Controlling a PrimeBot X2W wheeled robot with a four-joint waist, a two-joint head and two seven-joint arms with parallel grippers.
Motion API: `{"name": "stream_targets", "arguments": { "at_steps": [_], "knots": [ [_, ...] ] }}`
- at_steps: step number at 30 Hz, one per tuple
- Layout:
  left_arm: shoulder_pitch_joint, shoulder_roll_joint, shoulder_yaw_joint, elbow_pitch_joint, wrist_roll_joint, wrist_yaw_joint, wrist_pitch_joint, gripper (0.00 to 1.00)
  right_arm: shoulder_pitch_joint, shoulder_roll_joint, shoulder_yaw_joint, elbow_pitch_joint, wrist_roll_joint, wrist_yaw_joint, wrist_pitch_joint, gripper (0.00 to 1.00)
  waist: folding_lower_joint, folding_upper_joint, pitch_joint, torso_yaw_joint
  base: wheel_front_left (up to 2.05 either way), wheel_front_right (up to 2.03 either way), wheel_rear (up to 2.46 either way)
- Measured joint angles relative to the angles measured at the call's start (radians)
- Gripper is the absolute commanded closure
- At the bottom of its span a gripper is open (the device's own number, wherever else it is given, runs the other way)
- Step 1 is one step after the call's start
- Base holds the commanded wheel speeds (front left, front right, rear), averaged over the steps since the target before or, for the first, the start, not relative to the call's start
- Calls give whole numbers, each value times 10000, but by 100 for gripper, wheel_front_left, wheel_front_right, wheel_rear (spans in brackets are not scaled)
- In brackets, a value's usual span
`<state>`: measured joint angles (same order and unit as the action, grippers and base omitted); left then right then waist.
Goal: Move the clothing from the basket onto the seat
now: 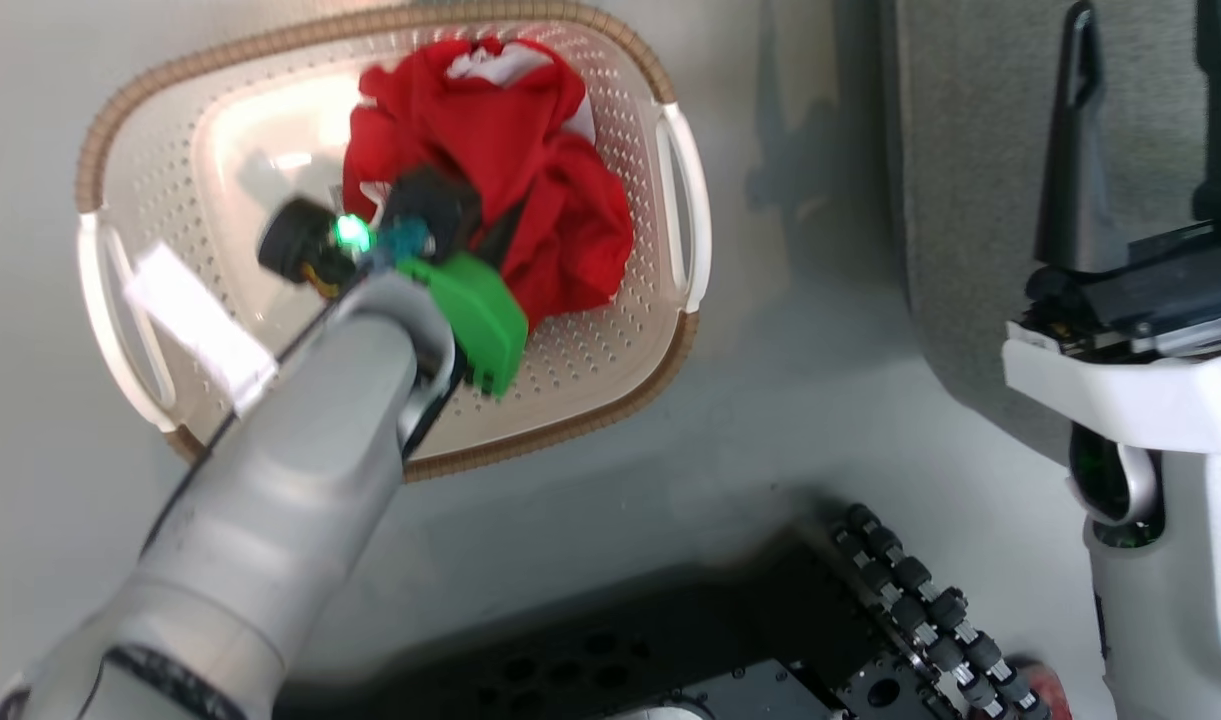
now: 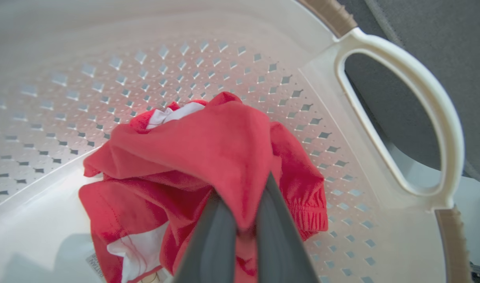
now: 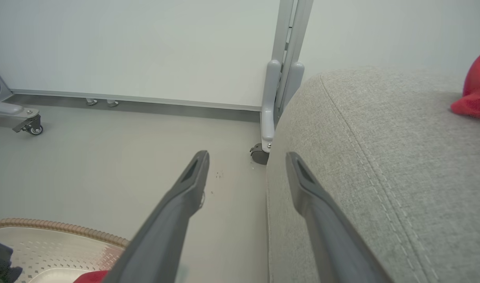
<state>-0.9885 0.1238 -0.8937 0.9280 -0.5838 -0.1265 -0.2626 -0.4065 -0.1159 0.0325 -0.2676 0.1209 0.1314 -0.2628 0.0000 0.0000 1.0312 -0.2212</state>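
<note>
Grey, pale floor under everything. Seat: grey woven fabric with a stitched seam, to the right of the basket, near but apart. Basket sits on the floor: cream perforated plastic, brown woven rim, white side handles. Clothing is bunched in the basket's far right part, close to the right handle; bright red, white trim showing. Red piece lies on top of the seat, at the edge of the right wrist view. Left hand is down in the basket, fingers closed tight, pinching a fold of the clothing. Right hand is spread wide and holds nothing, hanging at the seat's edge. Paper label on the left arm's cable.
</note>
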Motion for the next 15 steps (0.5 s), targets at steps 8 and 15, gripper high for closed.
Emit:
{"name": "stream_targets", "arguments": {
  "at_steps": [8, 15],
  "knots": [
    [1972, 138, 1321, -1572, 1528, -2, 0, 100, 410, 6, 242, 619, 8, 0, 0, 0, 0, 0, -1493, 75, 0, 0, 0],
    [4041, 36, 2591, -3009, 2491, 0, 2, 100, 1224, -12, 495, 1260, 6, 0, 0, 0, -1, 0, -3254, 333, 0, 0, 0]
  ]
}}
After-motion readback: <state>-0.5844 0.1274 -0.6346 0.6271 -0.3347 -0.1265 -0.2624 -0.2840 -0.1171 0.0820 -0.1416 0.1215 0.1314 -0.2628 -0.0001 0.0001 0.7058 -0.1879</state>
